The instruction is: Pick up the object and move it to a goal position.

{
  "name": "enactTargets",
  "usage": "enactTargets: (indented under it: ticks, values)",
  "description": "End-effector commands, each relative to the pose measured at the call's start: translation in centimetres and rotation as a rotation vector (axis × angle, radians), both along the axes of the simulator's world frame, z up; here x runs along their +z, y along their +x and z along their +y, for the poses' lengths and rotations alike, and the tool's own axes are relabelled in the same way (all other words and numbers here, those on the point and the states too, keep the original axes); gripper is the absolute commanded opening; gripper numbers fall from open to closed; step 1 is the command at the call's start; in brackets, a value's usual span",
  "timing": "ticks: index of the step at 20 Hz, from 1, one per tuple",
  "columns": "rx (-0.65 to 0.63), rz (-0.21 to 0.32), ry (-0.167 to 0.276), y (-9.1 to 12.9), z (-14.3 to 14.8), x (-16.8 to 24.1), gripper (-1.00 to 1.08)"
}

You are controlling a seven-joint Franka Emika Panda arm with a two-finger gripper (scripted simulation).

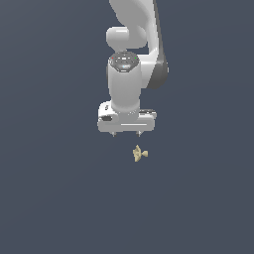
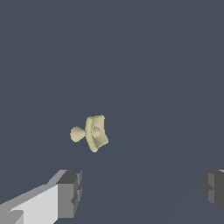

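We see the tool [image 1: 126, 134] hanging w/ its jaws spread wide apart and nothing between them. In the wrist view the two dark finger pads [image 2: 70, 192] sit at the lower left and lower right corners, w/ a broad gap of bare surface [image 1: 49, 198] between.

The object [image 1: 139, 153], tiny, pale yellow-tan, knobbly, lies just below centre of the exterior frame, slightly toward the exterior view's right of the tool's midline. We can't tell from these views how high the fingertips are above it, but nothing touches it. In the wrist view the object [image 2: 91, 133] sits a bit left of centre, above the line joining the pads, so it isn't yet framed squarely in the gap.

Why this pose: we judge it's a pre-grasp setup; jaws are open early so the descent needs no further prep, and the arm points straight down for a top grasp. The offset suggests we'd need a small lateral shift before lowering. The item is small and irregular w/ protrusions, so it could pivot or squirt out if the pads close off-centre. No goal marker shows in either view.
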State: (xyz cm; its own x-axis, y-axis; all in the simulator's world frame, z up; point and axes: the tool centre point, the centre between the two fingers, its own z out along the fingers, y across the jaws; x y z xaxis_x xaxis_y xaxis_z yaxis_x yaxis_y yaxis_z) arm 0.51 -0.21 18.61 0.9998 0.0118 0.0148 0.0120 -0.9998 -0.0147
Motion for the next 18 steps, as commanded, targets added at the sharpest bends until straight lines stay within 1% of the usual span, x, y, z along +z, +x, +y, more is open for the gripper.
enactTargets:
  ticks: [1, 11, 18]
  values:
    - [0.000, 0.000, 0.000, 0.0, 0.0, 0.0, 1.00]
    - [-0.001, -0.005, 0.018, 0.4, -0.5, 0.1, 1.00]
    - [0.017, -0.002, 0.011, 0.5, 0.4, -1.1, 1.00]
